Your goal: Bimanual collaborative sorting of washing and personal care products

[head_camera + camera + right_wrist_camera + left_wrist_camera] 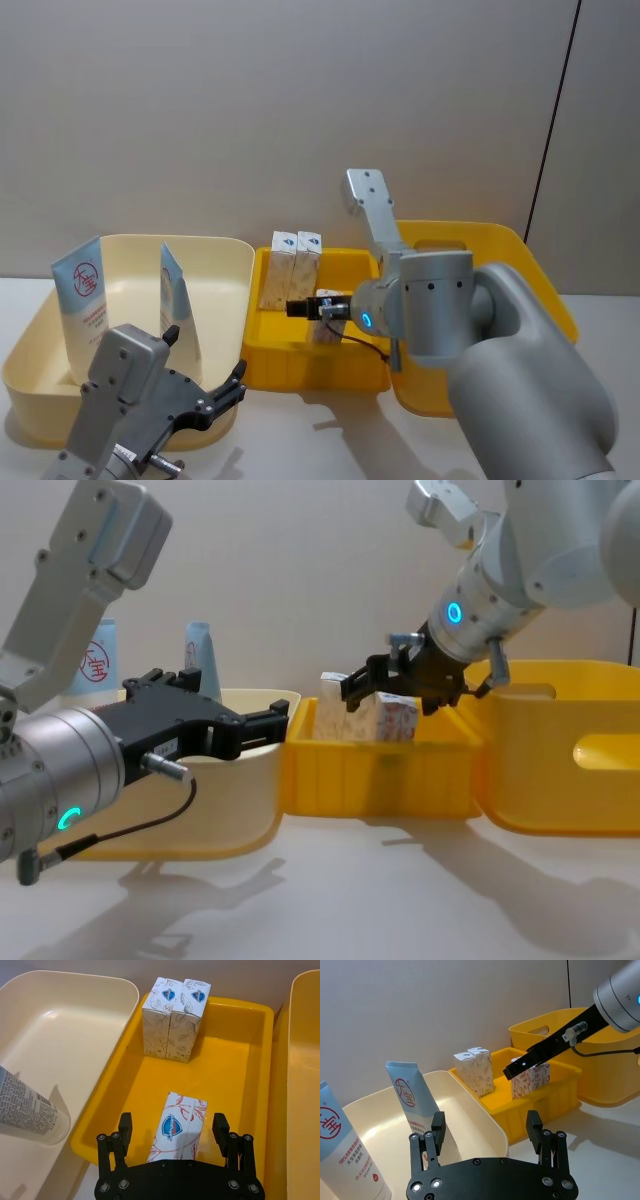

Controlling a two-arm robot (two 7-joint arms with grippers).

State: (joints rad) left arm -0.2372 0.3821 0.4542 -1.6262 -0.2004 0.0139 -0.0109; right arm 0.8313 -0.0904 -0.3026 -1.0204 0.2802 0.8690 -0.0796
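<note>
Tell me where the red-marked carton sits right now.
In the right wrist view the red-marked carton stands in the middle yellow bin, nearer the robot than the two blue-marked cartons, untouched between the fingers of the open right tool.

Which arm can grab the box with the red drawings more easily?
The right. The right gripper hangs open right over the red-marked carton in the small yellow bin. The left gripper, also open, is off by the cream bin with the tubes.

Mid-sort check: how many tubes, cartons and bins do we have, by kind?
Squeeze tubes: 2
Dark-patterned cartons: 2
Red-marked carton, between the right gripper's open fingers: 1
Cream bin: 1
Yellow bins: 2
Total: 8
</note>
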